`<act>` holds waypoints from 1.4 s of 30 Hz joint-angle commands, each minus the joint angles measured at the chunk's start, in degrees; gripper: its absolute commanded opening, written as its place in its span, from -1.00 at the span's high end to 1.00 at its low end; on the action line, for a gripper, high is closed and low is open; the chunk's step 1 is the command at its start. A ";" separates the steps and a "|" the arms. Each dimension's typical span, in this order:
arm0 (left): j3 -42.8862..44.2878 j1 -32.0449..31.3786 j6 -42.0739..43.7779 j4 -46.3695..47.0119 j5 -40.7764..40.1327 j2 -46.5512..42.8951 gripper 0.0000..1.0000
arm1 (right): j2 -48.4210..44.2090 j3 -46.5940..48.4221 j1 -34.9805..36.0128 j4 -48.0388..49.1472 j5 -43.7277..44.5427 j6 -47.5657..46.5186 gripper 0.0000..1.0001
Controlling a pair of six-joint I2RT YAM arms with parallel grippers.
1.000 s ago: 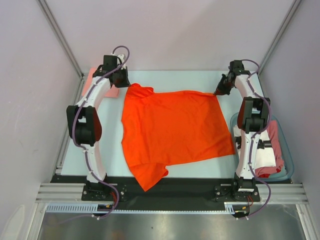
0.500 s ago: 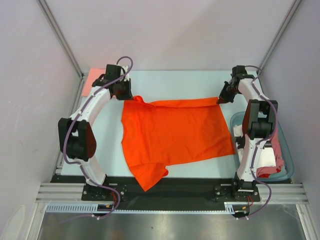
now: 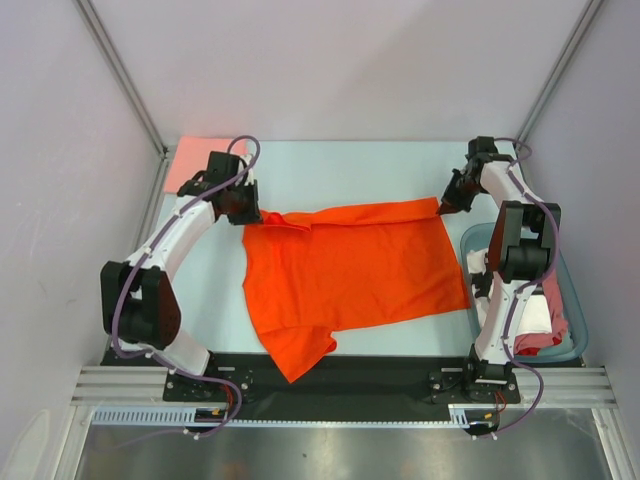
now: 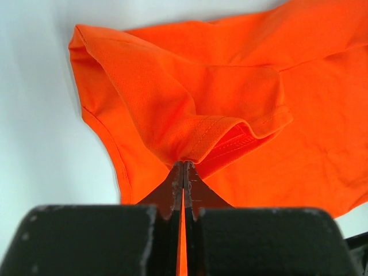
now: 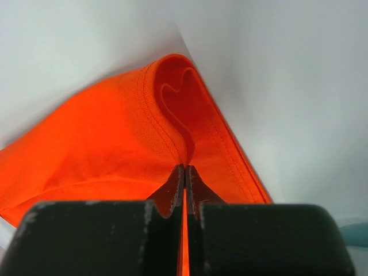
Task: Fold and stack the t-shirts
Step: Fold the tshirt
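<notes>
An orange t-shirt (image 3: 350, 265) lies spread on the pale table, its far edge lifted and folding toward me. My left gripper (image 3: 258, 213) is shut on the shirt's far left corner by the sleeve; in the left wrist view (image 4: 184, 167) the fabric (image 4: 190, 103) bunches above the closed jaws. My right gripper (image 3: 440, 207) is shut on the far right hem corner; in the right wrist view (image 5: 185, 168) the hem (image 5: 172, 109) curls over the closed jaws. A folded pink shirt (image 3: 195, 160) lies at the far left of the table.
A teal basket (image 3: 575, 340) at the right edge holds white and red garments (image 3: 540, 315). Metal frame posts stand at the far corners. A black strip and rail run along the near edge of the table by the arm bases.
Both grippers have pulled the shirt's far edge toward me, so the far part of the shirt has lifted and is folding over. The pink shirt at far left is now uncovered.
</notes>
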 commanded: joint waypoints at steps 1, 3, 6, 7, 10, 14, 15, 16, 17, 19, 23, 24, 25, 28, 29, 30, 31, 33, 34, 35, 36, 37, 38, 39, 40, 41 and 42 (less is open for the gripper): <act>-2.31 -0.84 -2.28 -0.02 1.27 -4.31 0.99 | -3.10 0.56 -0.23 -0.19 1.32 -0.58 1.00; -4.15 -1.54 -2.63 -0.02 0.92 -5.37 0.99 | -3.10 0.73 -0.32 -0.54 1.67 -0.41 1.00; -6.44 -1.81 -3.94 -0.19 0.48 -6.16 0.99 | -3.28 1.00 -0.49 -1.32 1.94 -0.32 1.00; -6.97 -1.81 -4.39 -0.37 0.39 -6.43 0.99 | -3.45 0.65 -0.49 -1.42 2.11 -0.23 1.00; -9.08 -2.07 -5.36 -0.11 0.13 -7.13 0.99 | -3.98 -0.05 -0.58 -1.85 2.46 -0.14 1.00; -10.49 -2.16 -5.80 -0.54 -0.75 -5.99 0.99 | -3.81 -1.46 -0.58 -0.98 2.02 -0.23 1.00; -10.49 -2.16 -5.80 -0.55 -0.84 -5.55 0.99 | -3.63 -1.55 -0.58 -0.98 2.03 -0.23 1.00; -10.49 -2.25 -5.71 -0.63 -0.93 -4.77 0.99 | -3.28 -1.64 -0.58 -0.98 2.03 -0.32 1.00; -10.40 -2.25 -5.71 -0.63 -1.19 -4.50 0.99 | -3.10 -1.73 -0.58 -1.06 2.03 -0.32 1.00; -10.22 -2.25 -5.71 -0.90 -2.24 -3.62 0.99 | -3.01 -1.99 -0.58 -0.98 2.11 -0.49 1.00; -10.40 -2.25 -5.53 -1.25 -3.39 -2.48 0.99 | -2.84 -2.69 -0.58 -0.63 2.29 -0.50 1.00; -10.40 -2.25 -5.62 -1.16 -3.65 -2.30 0.99 | -2.84 -2.87 -0.67 -0.80 2.38 -0.49 1.00; -10.57 -2.25 -5.62 -1.16 -4.09 -2.21 0.99 | -2.84 -2.96 -0.58 -0.71 2.38 -0.49 1.00; -10.58 -2.25 -5.53 -1.60 -4.70 -1.16 0.99 | -3.01 -3.22 -0.58 -1.15 3.16 -0.41 1.00; -10.40 -2.25 -5.53 -1.86 -5.14 -0.98 0.99 | -3.28 -3.31 -0.58 -1.24 3.26 -0.41 1.00; -10.40 -2.25 -5.53 -2.04 -5.58 -1.15 0.99 | -3.89 -3.40 -0.58 -1.50 3.69 -0.32 1.00; -10.49 -2.25 -5.53 -2.04 -5.85 -1.33 0.99 | -4.50 -4.09 -0.58 -1.33 4.39 -0.23 1.00; -10.75 -2.25 -5.53 -2.56 -7.16 -1.77 0.99 | -5.56 -4.80 -0.58 -0.63 4.75 -0.14 1.00; -10.75 -2.25 -5.62 -2.83 -7.69 -1.86 0.99 | -5.65 -5.15 -0.58 -0.71 4.92 -0.14 1.00; -10.92 -2.25 -5.53 -3.35 -8.30 -2.03 1.00 | -5.56 -5.24 -0.58 -1.06 4.93 -0.23 1.00; -11.10 -2.25 -5.62 -3.44 -8.48 -2.12 0.99 | -5.39 -5.50 -0.58 -1.15 4.93 -0.23 1.00; -11.28 -2.25 -5.53 -3.71 -8.57 -2.03 1.00 | -5.30 -5.77 -0.58 -1.07 4.84 -0.32 1.00; -11.54 -2.25 -5.62 -3.62 -8.49 -1.95 0.99 | -5.30 -6.47 -0.58 -0.63 4.93 -0.32 1.00; -11.72 -2.25 -5.71 -3.45 -8.05 -1.77 0.99 | -5.13 -6.82 -0.67 -0.36 5.10 -0.49 1.00; -11.89 -2.34 -5.71 -3.27 -7.79 -1.16 0.99 | -4.86 -7.00 -0.58 -0.19 5.10 -0.49 1.00; -11.89 -2.34 -5.71 -3.27 -7.78 -0.72 0.99 | -4.60 -7.44 -0.67 0.42 5.28 -0.58 1.00; -11.81 -2.25 -5.71 -3.36 -7.87 -0.19 0.99 | -4.34 -7.44 -0.67 0.52 5.63 -0.67 1.00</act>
